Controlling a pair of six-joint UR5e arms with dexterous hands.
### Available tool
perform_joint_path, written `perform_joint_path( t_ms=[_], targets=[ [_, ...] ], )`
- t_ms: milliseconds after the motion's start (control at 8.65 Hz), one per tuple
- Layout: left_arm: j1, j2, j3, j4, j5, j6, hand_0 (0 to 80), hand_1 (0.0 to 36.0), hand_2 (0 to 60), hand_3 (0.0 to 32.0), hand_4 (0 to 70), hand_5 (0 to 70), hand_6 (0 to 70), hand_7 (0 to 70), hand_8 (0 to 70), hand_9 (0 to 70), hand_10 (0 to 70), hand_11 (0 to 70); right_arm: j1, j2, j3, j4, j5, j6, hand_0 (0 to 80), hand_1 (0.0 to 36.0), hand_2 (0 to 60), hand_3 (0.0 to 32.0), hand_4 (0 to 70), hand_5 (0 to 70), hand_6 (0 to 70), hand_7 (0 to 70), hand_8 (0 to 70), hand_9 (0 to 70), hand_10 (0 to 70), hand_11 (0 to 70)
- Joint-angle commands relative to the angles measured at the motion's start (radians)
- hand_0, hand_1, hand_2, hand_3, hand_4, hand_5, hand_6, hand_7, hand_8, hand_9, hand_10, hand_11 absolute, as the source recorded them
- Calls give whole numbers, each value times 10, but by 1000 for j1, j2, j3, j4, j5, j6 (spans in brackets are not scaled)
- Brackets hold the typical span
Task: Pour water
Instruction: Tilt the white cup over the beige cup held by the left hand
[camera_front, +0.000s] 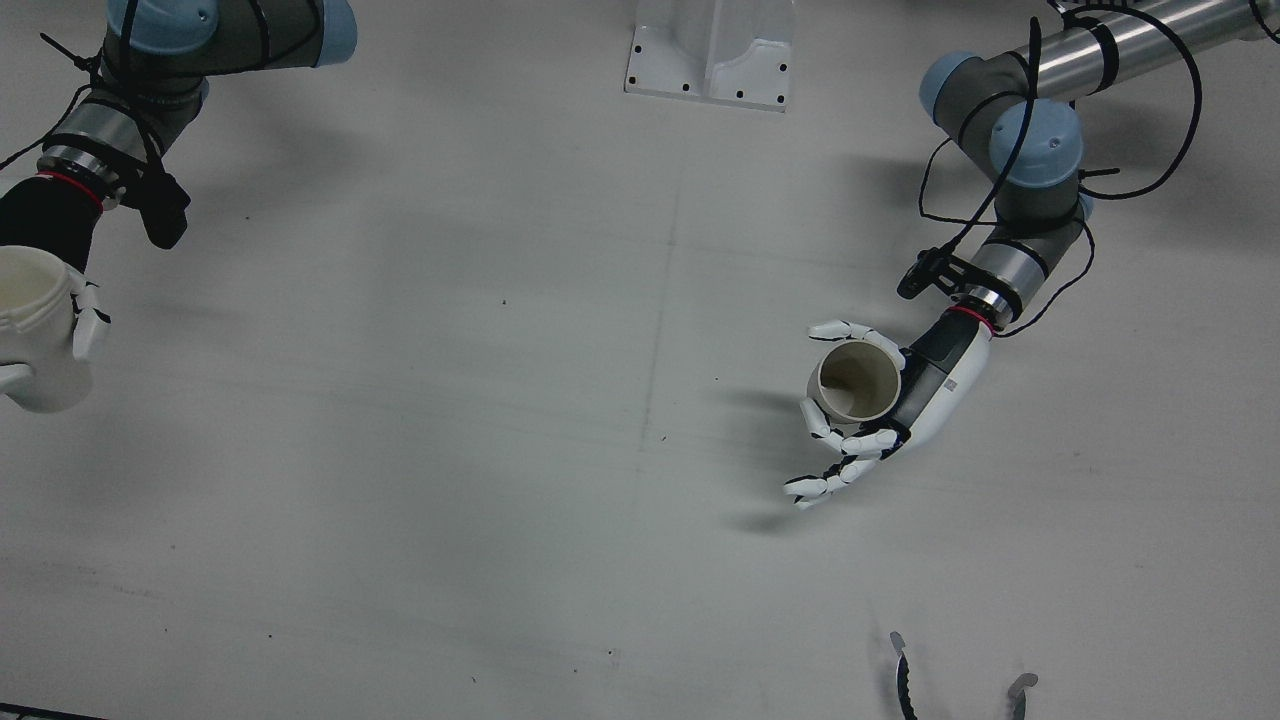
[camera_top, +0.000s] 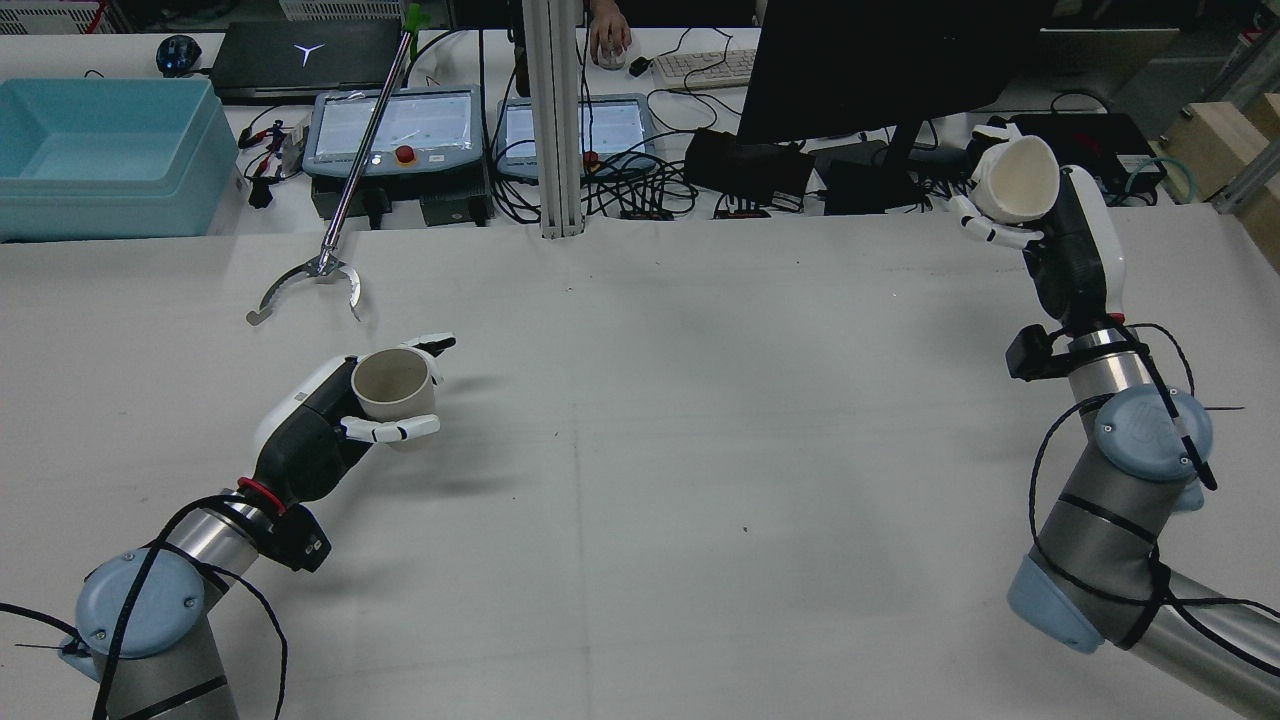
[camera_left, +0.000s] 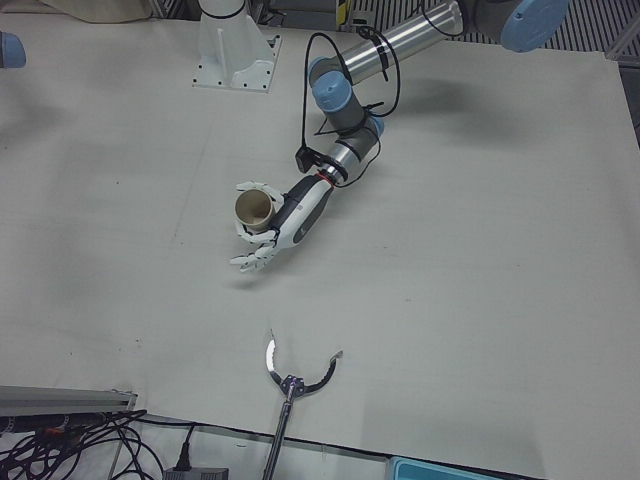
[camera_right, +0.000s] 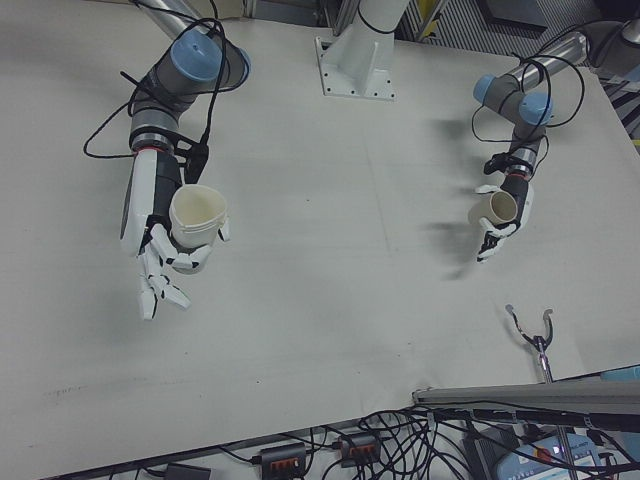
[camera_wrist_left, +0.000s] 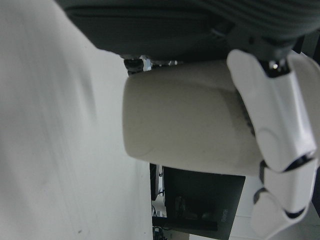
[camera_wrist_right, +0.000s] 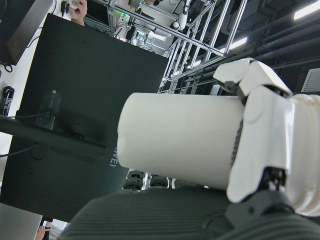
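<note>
The left hand (camera_top: 330, 420) is holding a tan cup (camera_top: 393, 383) with its fingers wrapped round it. It is keeping the cup's mouth up, just above the white table (camera_top: 640, 480), likely so water can go in. Well apart, on the other side, the right hand (camera_top: 1050, 225) is gripping a white jug-like cup (camera_top: 1020, 178), lifted high and tipped a bit. The 2 cups are too far apart to pour yet. A grabber tool (camera_top: 310, 280) is lying farther back.

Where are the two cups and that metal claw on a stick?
tan cup (camera_front: 858, 379), front view, its open mouth.
white cup (camera_right: 197, 215), right-front view, its rim and inside.
metal claw (camera_top: 306, 280), rear view, where its two curved prongs meet the stick.
</note>
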Motion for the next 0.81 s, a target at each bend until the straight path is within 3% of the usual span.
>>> perform_joint_path(
  t_ms=[0, 231, 347, 462, 694],
  targets=[
    [7, -115, 16, 10, 0, 70, 485, 119, 264, 0, 572, 700, 134, 222, 90, 147, 57, 86, 1, 45, 3, -3, 2, -34, 546, 258, 337, 0, 273, 700, 128, 250, 27, 69, 34, 68],
    [7, -153, 10, 31, 0, 105, 477, 128, 344, 0, 569, 700, 137, 225, 95, 155, 58, 88, -18, 109, 50, -30, 6, -146, 553, 262, 326, 0, 264, 700, 125, 247, 23, 64, 32, 66],
    [16, -161, 11, 31, 0, 107, 476, 176, 518, 0, 547, 700, 135, 223, 96, 156, 60, 93, -37, 132, 99, -36, 14, -233, 558, 263, 317, 0, 258, 700, 122, 240, 20, 60, 31, 65],
    [36, -182, 14, 38, 0, 119, 497, 232, 600, 0, 532, 700, 137, 224, 99, 159, 63, 102, -68, 154, 139, -35, 24, -323, 559, 265, 314, 0, 254, 700, 120, 238, 20, 59, 32, 67],
    [39, -236, 14, 36, 4, 171, 490, 209, 570, 0, 537, 700, 136, 223, 97, 157, 61, 97, -128, 217, 188, -35, 46, -486, 564, 268, 313, 0, 258, 700, 124, 241, 23, 64, 32, 67]
  ],
)
